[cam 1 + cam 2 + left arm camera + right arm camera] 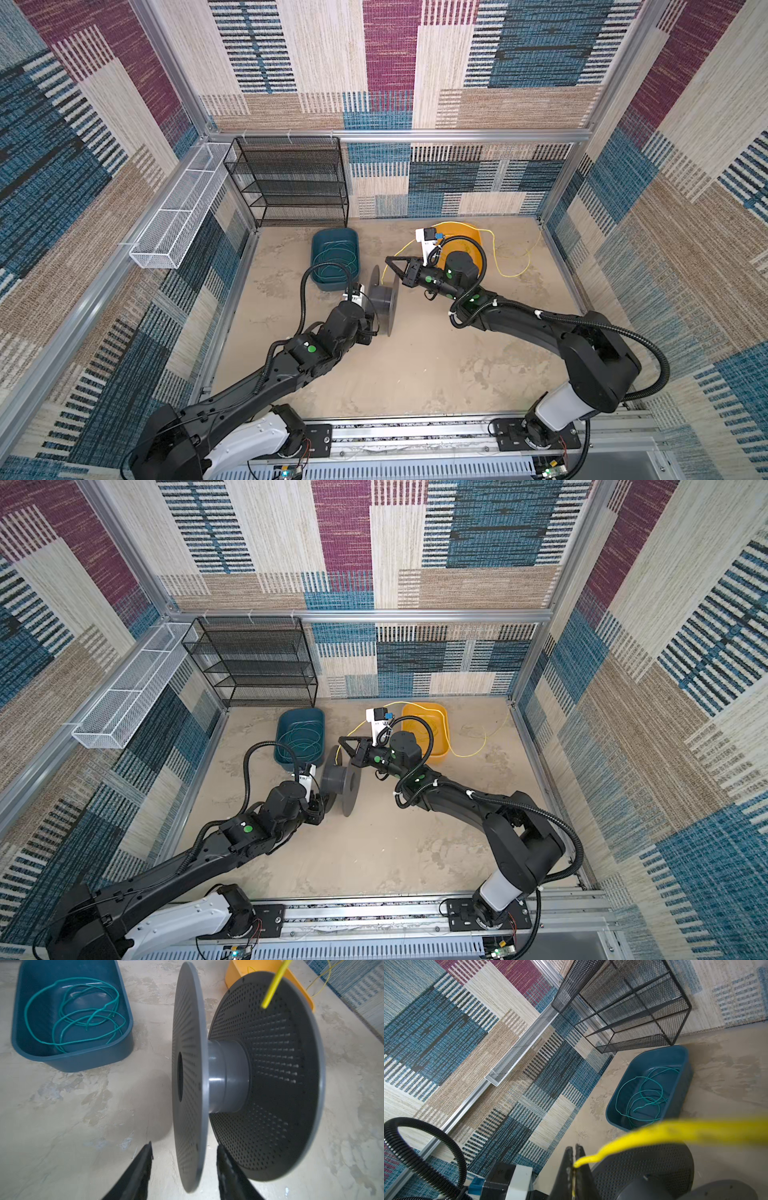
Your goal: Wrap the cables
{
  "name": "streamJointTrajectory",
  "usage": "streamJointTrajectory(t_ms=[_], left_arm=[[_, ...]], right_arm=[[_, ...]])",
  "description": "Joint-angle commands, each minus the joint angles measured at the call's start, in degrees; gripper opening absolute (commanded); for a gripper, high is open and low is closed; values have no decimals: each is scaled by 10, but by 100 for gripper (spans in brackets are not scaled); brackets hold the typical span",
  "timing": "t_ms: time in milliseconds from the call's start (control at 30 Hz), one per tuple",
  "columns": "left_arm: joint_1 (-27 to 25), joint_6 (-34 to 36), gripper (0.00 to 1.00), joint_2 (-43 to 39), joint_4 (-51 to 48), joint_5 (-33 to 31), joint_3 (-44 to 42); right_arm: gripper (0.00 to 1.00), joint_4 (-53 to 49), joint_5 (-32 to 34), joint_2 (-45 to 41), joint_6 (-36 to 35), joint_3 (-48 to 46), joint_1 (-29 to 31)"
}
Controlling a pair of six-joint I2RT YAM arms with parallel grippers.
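1. Along the left wall [62,166], a woven patchwork of blue, maroon and tan, a white mesh basket [174,216] hangs from the aluminium frame above the bench [415,374].
2. At the back left corner a black mesh rack [291,183] stands on the bench against the rear wall.
3. Just in front of the rack sits a blue tub [328,286] with a green cable [74,1020] coiled loosely inside.
4. Near the tub's front corner a grey spool [384,297] stands on the rims of its two flanges, hub level. The left gripper [185,1147] has its fingers apart, one on each side of the nearer flange, with a gap showing.
5. Over the spool's far side, the right gripper [388,259] has its fingers pressed together on the yellow cable [675,1130], close to its end. The short free end pokes in front of the far flange's inner face.
6. From that grip the cable arcs back to the yellow tub [440,754] at the rear. It then trails off the tub's right side in loose curves across the bench toward the right wall.
7. The bench is sand-coloured and mottled with darker blotches. A metal rail [415,432] along its front edge carries both arm bases.
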Motion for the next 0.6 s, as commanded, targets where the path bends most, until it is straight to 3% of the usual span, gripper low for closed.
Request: streamJointTrajectory(t_ms=[0,567], left_arm=[[13,18,47,-3,78,75,-16],[43,53,54,-57,182,120,-79]], right_arm=[[0,-1,-1,17,-16,12,11],[0,-3,-31,36,-10,-11,45]])
